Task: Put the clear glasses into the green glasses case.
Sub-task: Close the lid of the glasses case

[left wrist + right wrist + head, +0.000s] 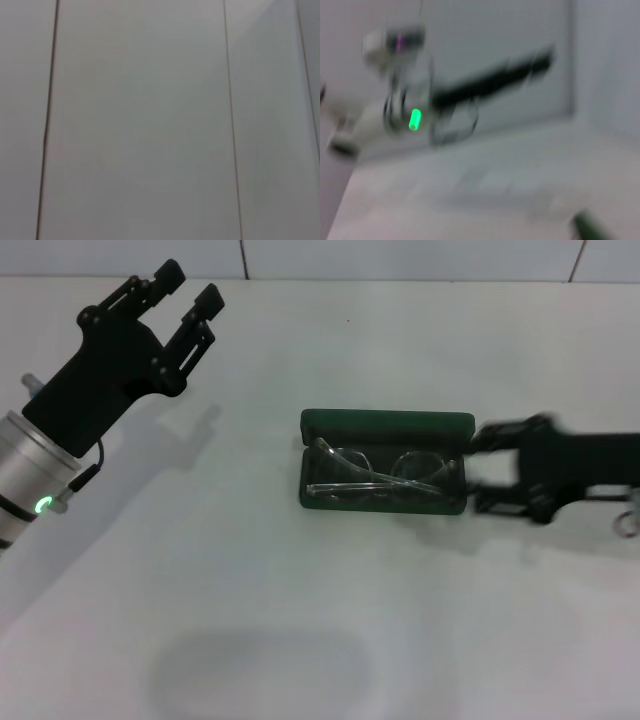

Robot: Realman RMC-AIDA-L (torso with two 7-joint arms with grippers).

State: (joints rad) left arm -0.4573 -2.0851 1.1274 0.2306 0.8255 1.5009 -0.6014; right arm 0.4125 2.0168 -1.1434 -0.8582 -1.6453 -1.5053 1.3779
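Glasses point(380, 475) lie inside the open case point(385, 424) at table centre, lid standing up on the far side, clear frame resting on the dark lining, arms folded across the lenses. Placing looks done, or nearly so; one temple end near the left wall may sit a bit high, hard to tell.

Step in hand, as I judge it: approach to the glasses by the right gripper point(478, 472). It sits just right of the case's right end, close to touching, fingers spread with one toward the far corner and one toward the near corner, nothing between them. It shows motion blur in the head view, so it is moving, direction unclear. Right arm reaches in low from the right edge, roughly level with the table point(300, 640).

Next move probably calls for a clean move left to the glasses without nudging the case, then maybe a check that the glasses sit flat. Closing the lid is not asked for.

Left gripper point(180, 295) is parked far left, raised off the table, fingers apart and pointing to the far right, holding nothing. Left arm comes up from the near left. Left wrist view shows only blank wall panels. Right wrist view is smeared; a dark green sliver point(590, 229) is likely the case.
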